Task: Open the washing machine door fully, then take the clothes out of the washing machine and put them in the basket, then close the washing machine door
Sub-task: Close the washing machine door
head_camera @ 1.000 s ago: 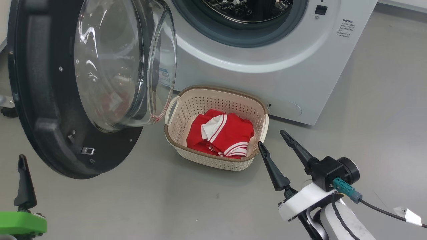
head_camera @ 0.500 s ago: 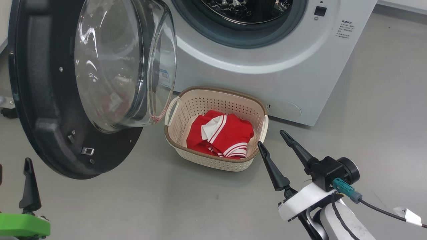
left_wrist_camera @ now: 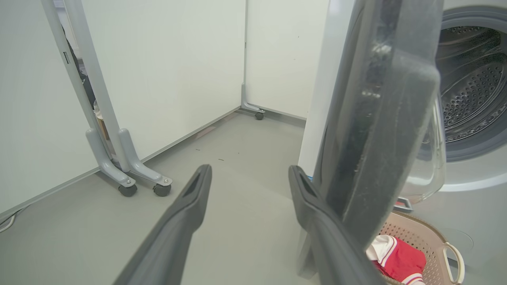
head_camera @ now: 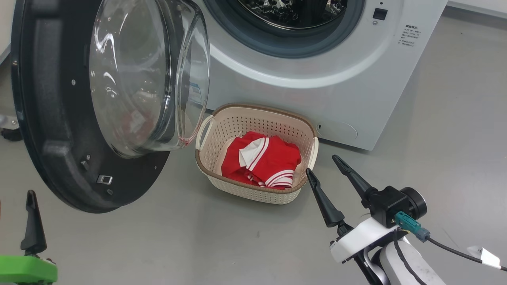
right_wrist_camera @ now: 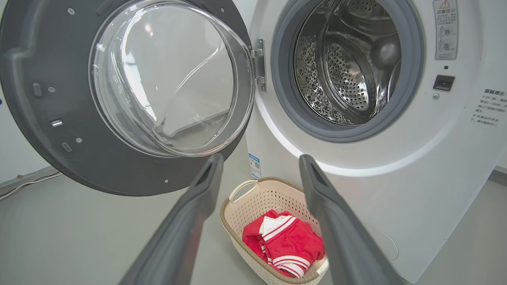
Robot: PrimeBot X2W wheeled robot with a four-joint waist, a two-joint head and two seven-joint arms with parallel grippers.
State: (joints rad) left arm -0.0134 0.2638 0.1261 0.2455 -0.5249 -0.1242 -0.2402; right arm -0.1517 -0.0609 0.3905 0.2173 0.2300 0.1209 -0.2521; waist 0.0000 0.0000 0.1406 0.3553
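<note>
One washing machine (head_camera: pixel 301 103), one washing machine door (head_camera: pixel 47 118) open at left. One basket (head_camera: pixel 253 193) holds red clothes (head_camera: pixel 273 158), perhaps two garments. Left gripper (left_wrist_camera: pixel 249 169), right gripper (head_camera: pixel 321 164): jaws apart, empty.

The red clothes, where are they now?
In the head view, the red clothes lie inside the basket on the floor, in front of the washing machine, right of its open door.

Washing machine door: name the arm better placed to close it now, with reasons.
Left, probably. The left gripper, open, sits at the outer side of the washing machine door, ready to push. The right gripper, also open, hovers by the basket holding the clothes, facing the door's inner side.
</note>
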